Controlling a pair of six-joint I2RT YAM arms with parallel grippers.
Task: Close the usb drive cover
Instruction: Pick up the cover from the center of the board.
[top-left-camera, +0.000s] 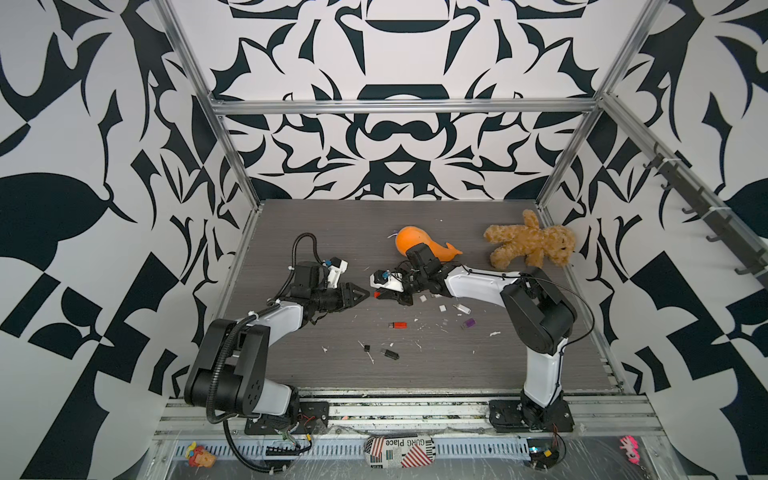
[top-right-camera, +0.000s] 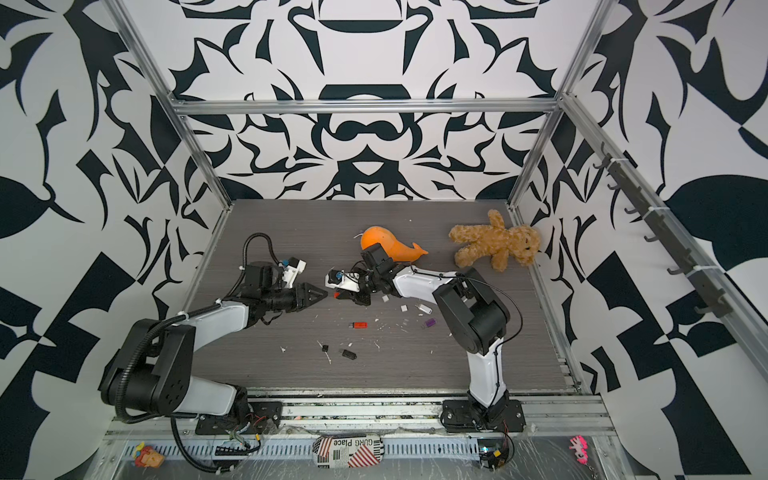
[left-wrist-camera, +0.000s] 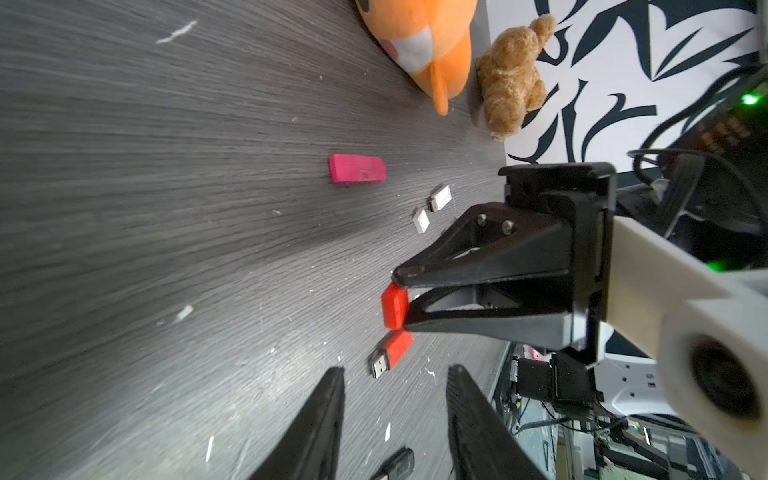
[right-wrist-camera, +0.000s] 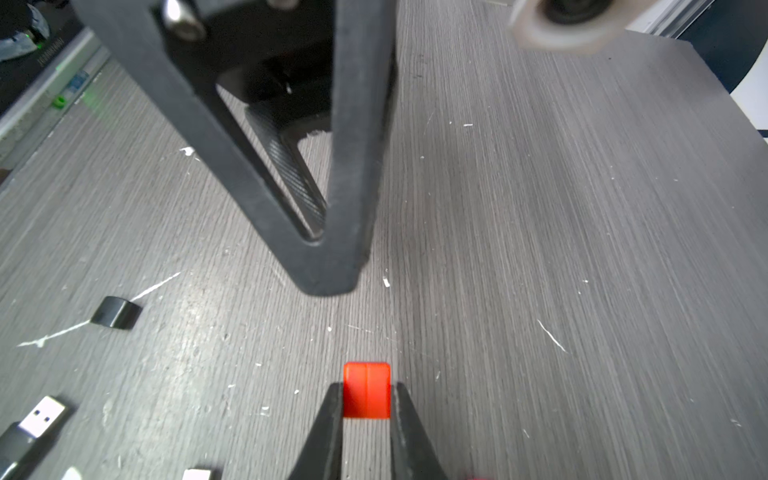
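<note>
My right gripper is shut on a small red usb drive cover, which sticks out past its fingertips just above the table. In both top views the cover hangs mid-table. The matching red usb drive lies flat on the table nearer the front, its metal plug bare; the left wrist view shows it just below the held cover. My left gripper is open and empty. Its tips point at the right gripper from a short gap away.
On the dark wood-grain table lie a black drive, a black cap, a white drive, a white cap, a purple drive and a pink drive. An orange plush whale and a teddy bear lie at the back.
</note>
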